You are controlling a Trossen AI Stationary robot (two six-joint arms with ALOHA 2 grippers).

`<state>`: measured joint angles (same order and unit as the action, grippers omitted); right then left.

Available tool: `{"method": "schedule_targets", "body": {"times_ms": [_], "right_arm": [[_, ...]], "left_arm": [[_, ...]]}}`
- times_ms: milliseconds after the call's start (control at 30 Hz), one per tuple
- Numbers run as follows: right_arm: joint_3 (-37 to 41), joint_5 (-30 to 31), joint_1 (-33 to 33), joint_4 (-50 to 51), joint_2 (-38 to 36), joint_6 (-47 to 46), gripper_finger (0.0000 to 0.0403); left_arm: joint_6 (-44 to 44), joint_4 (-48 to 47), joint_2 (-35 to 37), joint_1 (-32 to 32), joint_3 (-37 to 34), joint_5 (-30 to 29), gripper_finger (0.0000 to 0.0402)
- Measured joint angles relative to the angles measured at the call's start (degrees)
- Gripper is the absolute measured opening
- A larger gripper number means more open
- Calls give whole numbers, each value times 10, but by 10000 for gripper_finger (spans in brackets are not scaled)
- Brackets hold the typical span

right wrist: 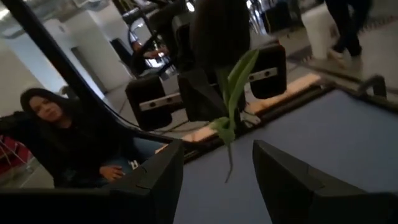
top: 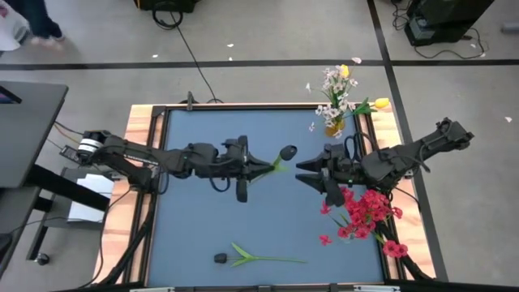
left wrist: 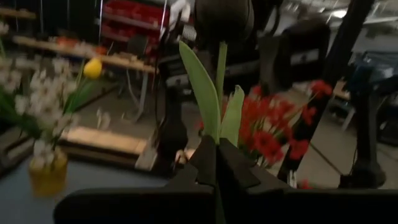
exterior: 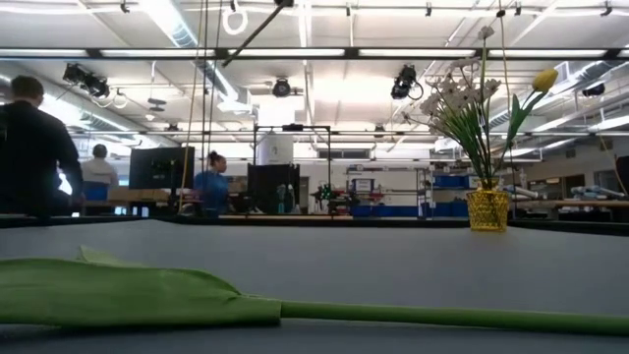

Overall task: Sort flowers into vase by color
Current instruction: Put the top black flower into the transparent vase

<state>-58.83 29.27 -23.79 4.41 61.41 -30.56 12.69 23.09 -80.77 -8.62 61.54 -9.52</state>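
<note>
My left gripper (top: pixel 261 169) is above the middle of the table, shut on a dark-headed bud flower (top: pixel 285 152) with long green leaves (left wrist: pixel 208 93). My right gripper (top: pixel 306 172) is open and empty just to the right of that flower, facing it; the flower (right wrist: pixel 227 81) stands beyond the gap between its fingers (right wrist: pixel 214 180). A second dark-headed flower (top: pixel 258 259) lies flat on the table near the front edge (exterior: pixel 147 293). A yellow vase (top: pixel 333 126) at the far right holds white sprays and yellow tulips (exterior: pixel 482 108). Red blossoms (top: pixel 366 212) stand at the right. My left gripper pinches the flower's green stem at the base of its leaves (left wrist: pixel 217 138) between its two shut fingers. The fingers come level from the table's left. The flower is lifted clear of the table and slants up, its dark head (left wrist: pixel 222 18) toward the right gripper.
The table has a blue mat (top: pixel 203 227) within a black frame and wooden borders (top: pixel 139 122). People sit and stand in the room beyond the table (exterior: pixel 34 147). One person shows behind the left arm in the right wrist view (right wrist: pixel 56 137).
</note>
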Motion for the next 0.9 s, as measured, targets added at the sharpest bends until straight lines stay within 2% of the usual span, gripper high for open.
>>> {"method": "schedule_targets", "body": {"times_ms": [267, 433, 533, 633, 767, 900], "right_arm": [[0, 42, 17, -81, 12, 92, 201], [0, -26, 59, -150, 33, 148, 201], [0, -74, 78, -164, 41, 151, 201], [0, -93, 88, -163, 45, 139, 198], [0, -104, 102, -167, 49, 138, 167], [0, -144, 121, -181, 58, 128, 121]], "left_arm": [[-14, 77, -5, 0, 1, 0, 4], [-9, 104, -30, 0, 0, 0, 4], [-8, 114, -38, 0, 0, 0, 4], [-9, 117, -37, 2, 0, -1, 4], [-12, 115, -37, 2, 0, -2, 4], [-10, 99, -37, 2, 0, -18, 4]]}}
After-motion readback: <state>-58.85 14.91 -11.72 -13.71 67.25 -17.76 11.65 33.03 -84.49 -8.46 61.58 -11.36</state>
